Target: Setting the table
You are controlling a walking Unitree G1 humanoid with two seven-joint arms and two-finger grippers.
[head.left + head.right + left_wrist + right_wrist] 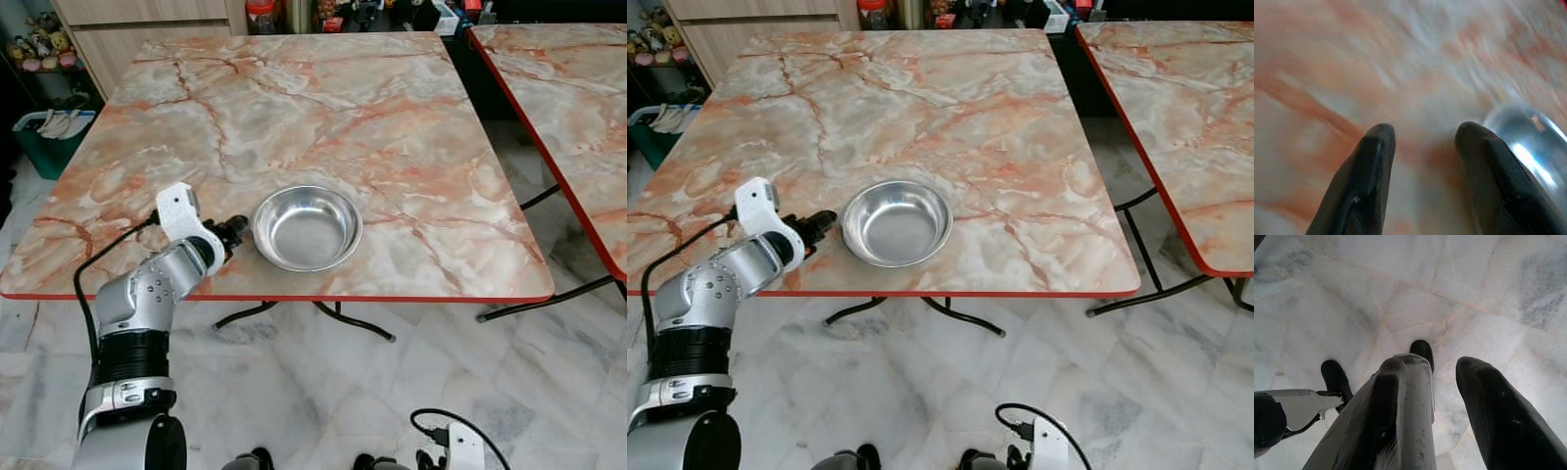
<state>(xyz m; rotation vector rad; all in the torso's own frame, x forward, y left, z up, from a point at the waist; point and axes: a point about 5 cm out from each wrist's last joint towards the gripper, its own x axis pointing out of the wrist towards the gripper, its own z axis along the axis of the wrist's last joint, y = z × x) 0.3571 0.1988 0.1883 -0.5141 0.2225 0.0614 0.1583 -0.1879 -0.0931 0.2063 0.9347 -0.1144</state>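
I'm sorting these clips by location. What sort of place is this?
Probably a home dining area: two folding tables with red-edged, marble-patterned tops stand on a pale marble-tile floor, one holding a round stainless-steel bowl, with wooden cabinets behind.

Blurred bowl (1528, 142) beside left tool (1422, 142)

A shiny, smooth metal bowl (308, 227) sits on a glossy marble-patterned table (392, 127) above a polished stone floor (323, 392).
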